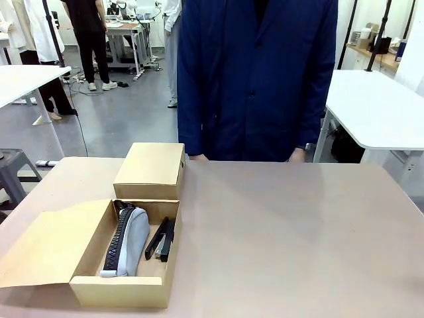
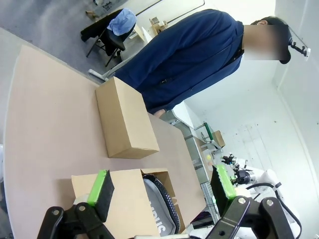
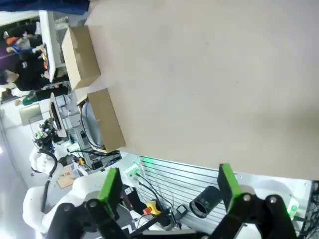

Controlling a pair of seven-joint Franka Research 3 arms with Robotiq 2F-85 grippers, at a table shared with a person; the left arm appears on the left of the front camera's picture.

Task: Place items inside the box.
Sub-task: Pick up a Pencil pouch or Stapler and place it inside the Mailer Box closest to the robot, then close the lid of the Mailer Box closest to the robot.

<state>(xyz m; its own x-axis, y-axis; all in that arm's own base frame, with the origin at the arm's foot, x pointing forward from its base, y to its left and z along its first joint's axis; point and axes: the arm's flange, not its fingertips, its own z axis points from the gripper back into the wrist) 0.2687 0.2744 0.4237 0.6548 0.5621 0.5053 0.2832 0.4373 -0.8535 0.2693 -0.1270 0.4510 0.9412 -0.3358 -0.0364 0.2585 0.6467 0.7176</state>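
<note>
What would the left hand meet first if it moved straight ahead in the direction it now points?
Probably the person in the blue coat: the open left hand points almost level, above the open box with the grey pouch. The closed box lies farther along, also below the hand's path. Depth is hard to judge here.

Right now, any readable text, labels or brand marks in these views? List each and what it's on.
None that reads with certainty.
White lettering on the grey pencil pouch in the open cardboard box: cut off by the left wrist view's bottom edge, partly hidden, not legible.
Closed cardboard box: plain, no print seen.
Black tool beside the pouch: no marking I can make out.
Background shelves and benches: too small and blurred.
</note>
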